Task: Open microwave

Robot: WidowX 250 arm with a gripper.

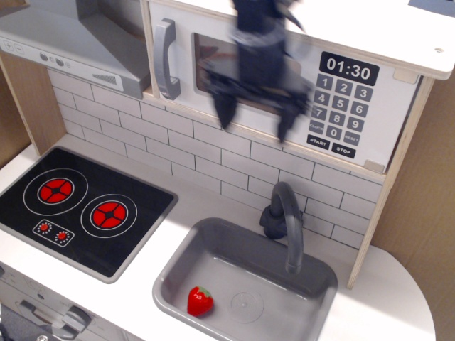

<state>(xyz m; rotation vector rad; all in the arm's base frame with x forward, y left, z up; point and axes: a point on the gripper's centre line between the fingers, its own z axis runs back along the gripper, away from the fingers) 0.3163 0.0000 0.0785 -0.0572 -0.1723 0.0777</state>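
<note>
Strawberry in grey sink, faucet behind; hob left; range hood above.

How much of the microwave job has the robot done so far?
Nothing is done yet: the microwave door looks shut. Right now the claw is open and empty, blurry with motion, in front of the window, right of the handle. Left to do: reach the handle, grab it and pull the door open.
</note>
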